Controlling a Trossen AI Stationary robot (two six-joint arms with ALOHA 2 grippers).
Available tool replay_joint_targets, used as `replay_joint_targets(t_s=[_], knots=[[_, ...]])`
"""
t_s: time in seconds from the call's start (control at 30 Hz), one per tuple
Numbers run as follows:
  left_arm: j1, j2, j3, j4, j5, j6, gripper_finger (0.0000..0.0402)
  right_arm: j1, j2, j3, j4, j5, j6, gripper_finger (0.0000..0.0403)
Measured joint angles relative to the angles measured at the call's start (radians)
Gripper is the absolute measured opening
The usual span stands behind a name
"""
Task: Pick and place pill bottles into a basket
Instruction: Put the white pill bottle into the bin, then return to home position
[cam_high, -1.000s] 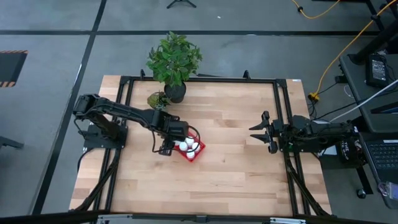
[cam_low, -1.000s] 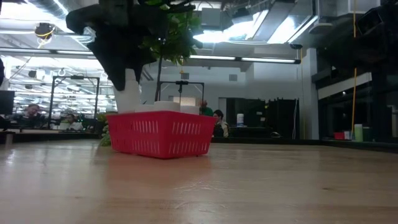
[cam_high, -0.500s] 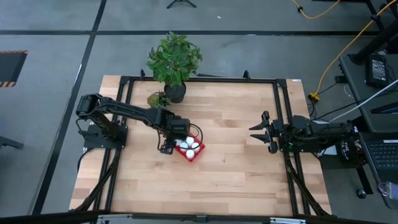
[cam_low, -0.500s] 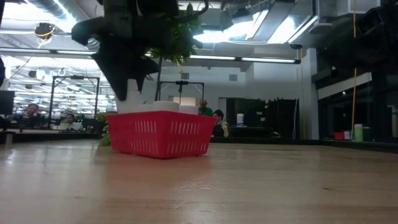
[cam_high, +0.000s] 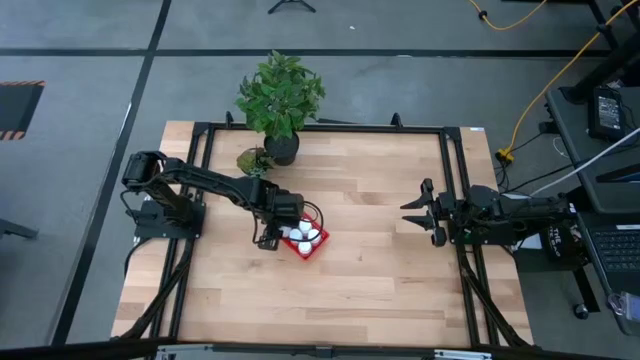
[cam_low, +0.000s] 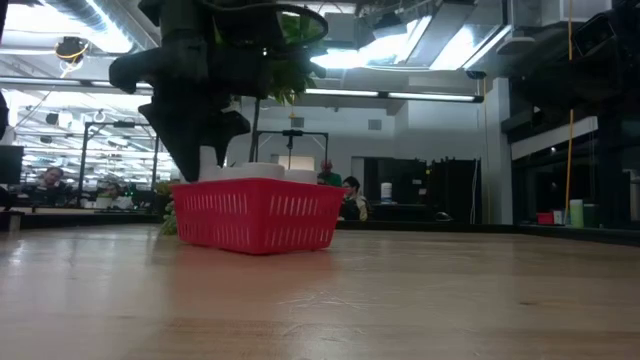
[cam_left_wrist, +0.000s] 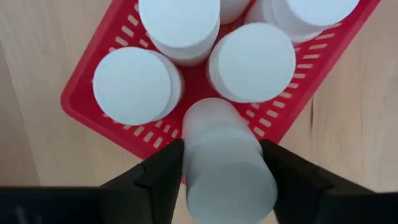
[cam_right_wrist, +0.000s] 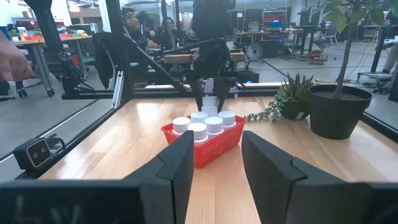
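Note:
The red mesh basket (cam_high: 312, 250) stands mid-table, left of centre, with several white pill bottles (cam_left_wrist: 134, 84) upright in it; it also shows in the low view (cam_low: 260, 212). My left gripper (cam_high: 283, 228) is above the basket's left end, shut on one more white pill bottle (cam_left_wrist: 227, 168), which also shows in the low view (cam_low: 208, 160). My right gripper (cam_high: 412, 212) waits open and empty near the table's right edge, pointing at the basket (cam_right_wrist: 208, 140). My left gripper pinches the bottle's upper sides (cam_left_wrist: 194, 165) between its two fingers (cam_left_wrist: 163, 171), one on each side. The fingers come from above, pointing down. The bottle is upright, its lower end (cam_left_wrist: 211, 115) down inside the basket's corner; whether it rests on the floor does not show.
A potted plant in a black pot (cam_high: 280, 100) and a small succulent (cam_high: 255, 160) stand at the table's far edge. Black frame rails (cam_high: 452, 180) run along the table's sides. People sit in the room beyond the table (cam_low: 350, 195).
My left gripper has gone down toward the basket with the bottle, still shut on it. The bottle stays upright, and its lower end has sunk behind the basket's rim.

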Motion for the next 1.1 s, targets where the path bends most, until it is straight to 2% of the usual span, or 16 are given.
replay_joint_targets(t_s=[0.2, 0.43, 0.6, 0.7, 0.83, 1.0, 1.1], knots=[[0.0, 0.0, 0.0, 0.027, -0.001, -0.02, 0.0249, 0.0, 0.0, 0.0, 0.0, 0.0, 0.0, 0.0137], [0.0, -0.015, 0.011, 0.003, 0.015, -0.096, 0.0271, 0.0, 0.0, 0.0, 0.0, 0.0, 0.0, 0.0137], [-0.001, -0.085, 0.101, -0.079, 0.03, -0.203, 0.0275, 0.0, 0.0, 0.0, 0.0, 0.0, 0.0, 0.0137], [0.007, -0.162, 0.189, -0.117, 0.048, -0.3, 0.0275, 0.0, 0.0, 0.0, 0.0, 0.0, 0.0, 0.0137], [0.024, -0.294, 0.324, -0.17, 0.002, -0.435, 0.0275, 0.0, 0.0, 0.0, 0.0, 0.0, 0.0, 0.0137], [0.01, -0.481, 0.398, -0.193, -0.008, -0.508, 0.0276, 0.0, 0.0, 0.0, 0.0, 0.0, 0.0, 0.0137], [-0.042, -0.604, 0.376, -0.188, -0.166, -0.415, 0.0276, 0.0, 0.0, 0.0, 0.0, 0.0, 0.0, 0.0137]])
